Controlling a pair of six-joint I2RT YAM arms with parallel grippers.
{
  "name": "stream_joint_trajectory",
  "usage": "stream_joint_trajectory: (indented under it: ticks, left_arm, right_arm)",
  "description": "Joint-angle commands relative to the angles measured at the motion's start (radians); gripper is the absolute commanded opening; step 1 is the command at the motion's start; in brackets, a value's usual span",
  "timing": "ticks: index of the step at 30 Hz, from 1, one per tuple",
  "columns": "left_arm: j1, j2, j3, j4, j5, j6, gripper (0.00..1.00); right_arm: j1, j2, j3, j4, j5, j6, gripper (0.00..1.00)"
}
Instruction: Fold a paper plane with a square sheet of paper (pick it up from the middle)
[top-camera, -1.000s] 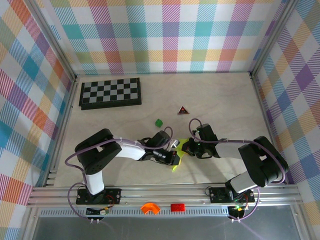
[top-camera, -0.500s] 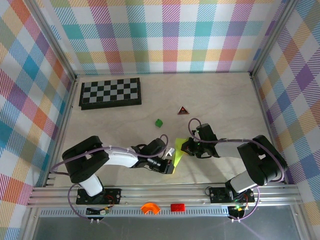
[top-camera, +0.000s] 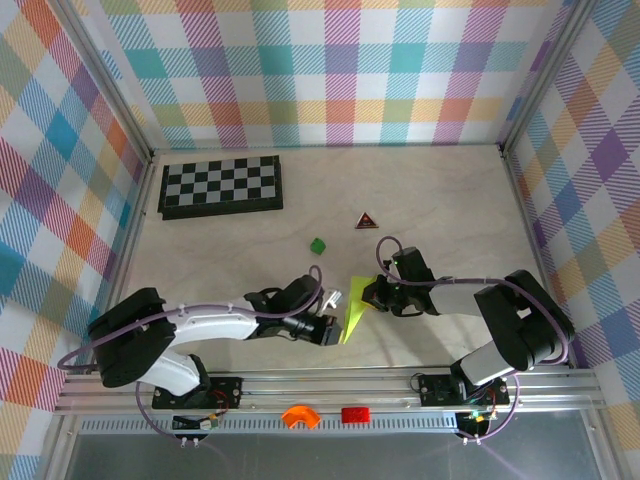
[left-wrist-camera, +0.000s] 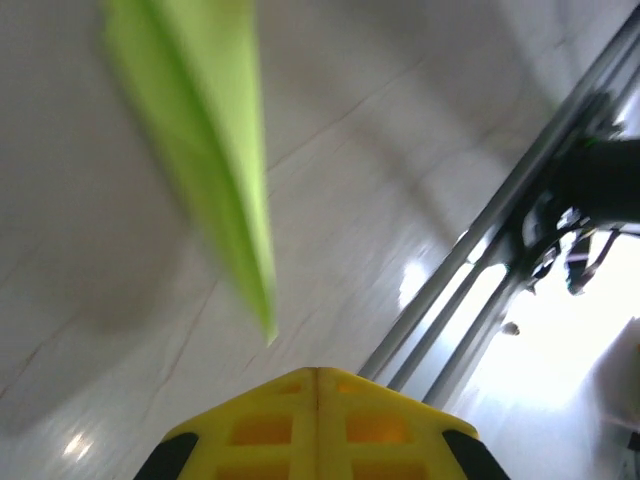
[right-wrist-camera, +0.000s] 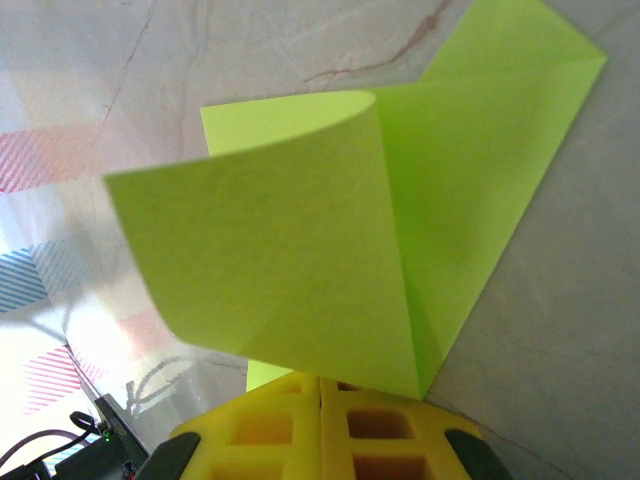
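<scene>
Arms stretched inward — left end effector (top-camera: 334, 328), right end effector (top-camera: 367, 294) closed.

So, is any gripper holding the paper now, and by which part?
The right gripper pinches the paper plane at the edge of its folded layers. The left gripper is shut and holds nothing.

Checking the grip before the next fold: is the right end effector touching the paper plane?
Touching. Right wrist view: the paper plane is pinched at its folded corner by the shut right end effector.
</scene>
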Motion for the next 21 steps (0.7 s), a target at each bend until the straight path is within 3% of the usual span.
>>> stream_joint_trajectory:
  ticks: [1, 7, 11, 21]
  left_arm:
    - [-0.003, 0.090, 0.098, 0.038, 0.018, 0.016, 0.00]
    - [0.000, 0.271, 0.195, 0.093, 0.016, 0.019, 0.00]
    - [-0.001, 0.326, 0.146, 0.121, 0.003, 0.002, 0.00]
    - [-0.019, 0.204, -0.169, 0.277, 0.036, -0.122, 0.00]
  right_arm:
    - [-0.001, 0.036, -0.055, -0.166, 0.122, 0.000, 0.00]
    - [-0.001, 0.031, -0.056, -0.170, 0.123, 0.002, 0.00]
    - [-0.001, 0.031, -0.055, -0.172, 0.118, -0.002, 0.00]
    - [-0.002, 0.030, -0.069, -0.192, 0.138, -0.004, 0.00]
